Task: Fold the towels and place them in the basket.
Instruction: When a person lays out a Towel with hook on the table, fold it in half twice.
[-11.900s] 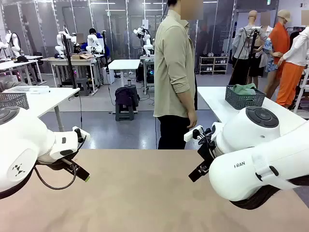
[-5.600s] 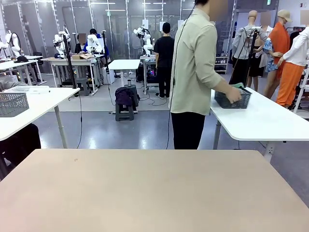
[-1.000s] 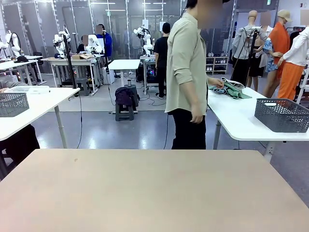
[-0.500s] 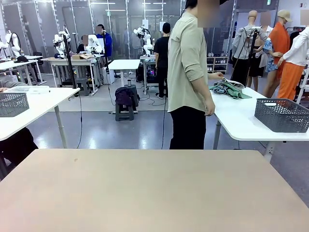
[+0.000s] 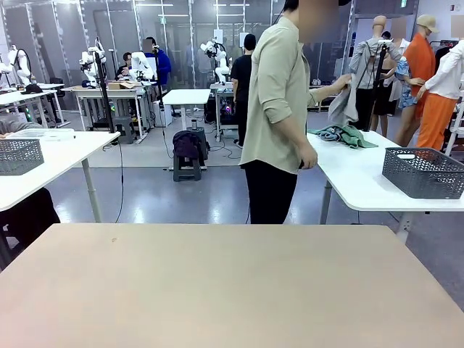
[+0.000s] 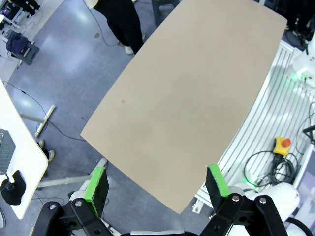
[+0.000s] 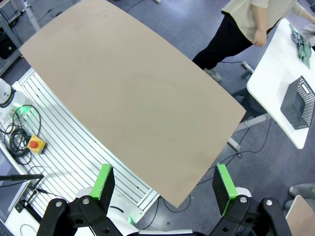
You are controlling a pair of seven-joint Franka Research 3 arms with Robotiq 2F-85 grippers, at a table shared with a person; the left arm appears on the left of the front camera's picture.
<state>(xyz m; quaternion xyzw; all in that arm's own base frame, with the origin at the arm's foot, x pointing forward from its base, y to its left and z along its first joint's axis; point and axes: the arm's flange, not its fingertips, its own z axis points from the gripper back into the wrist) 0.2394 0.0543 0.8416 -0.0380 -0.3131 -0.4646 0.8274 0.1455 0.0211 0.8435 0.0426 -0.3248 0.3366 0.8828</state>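
One towel [image 5: 342, 106] aloft, one heap [image 5: 347, 135], one basket [image 5: 423, 172] nearby

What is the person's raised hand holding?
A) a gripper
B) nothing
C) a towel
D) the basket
C: the hand holds a towel up over the white table, while the basket stands apart on that table.

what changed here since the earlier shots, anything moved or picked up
The person's hand has lifted one towel off the pile on the white table. Before that, the basket was emptied and moved to that table's near end, and the left gripper and right gripper pulled back high above the tan table. Basket and remaining pile stayed put over the last second.
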